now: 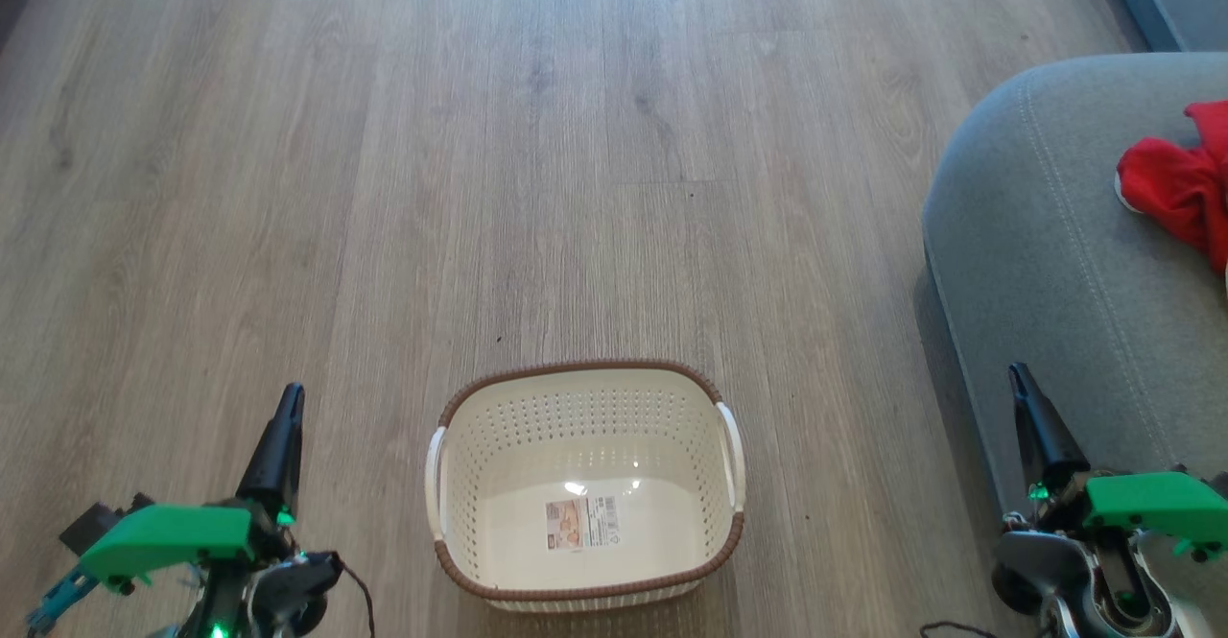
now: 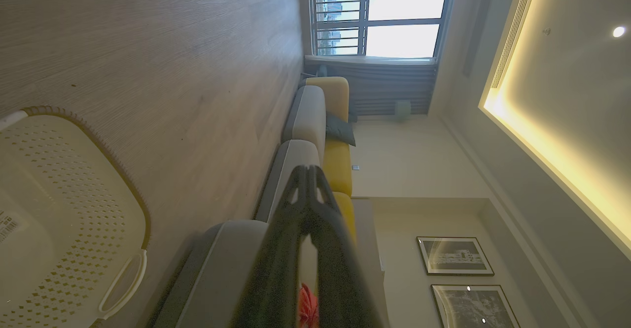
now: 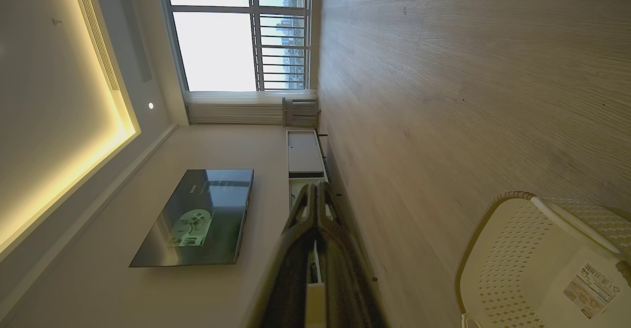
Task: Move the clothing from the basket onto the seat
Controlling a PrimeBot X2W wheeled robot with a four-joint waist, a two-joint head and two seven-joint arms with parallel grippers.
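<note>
The laundry basket (image 1: pixel 576 417) is empty, and the red clothing (image 1: pixel 1175 187), seemingly all of it, lies on the grey seat (image 1: pixel 1036 235); the left gripper (image 1: pixel 288 408) and right gripper (image 1: pixel 1025 393) are pressed together, holding nothing.

Item, six o'clock: small cream-white perforated plastic basket (image 1: pixel 576 417); regular dotted hole pattern on its walls; brown woven-look rim (image 1: pixel 576 366); white handles (image 1: pixel 732 446); white label (image 1: pixel 581 523) with orange picture and black print.
Item, three o'clock: large grey fabric-upholstered seat cushion (image 1: pixel 1036 235); paler stitch lines.
Item, on it: soft bright red clothing (image 1: pixel 1175 187), white trim.
Item: grey-brown wood-grain plank floor (image 1: pixel 384 139).
Mine: left gripper (image 1: pixel 291 398) and right gripper (image 1: pixel 1019 374), black fingers, bright green housings (image 1: pixel 168 532).
</note>
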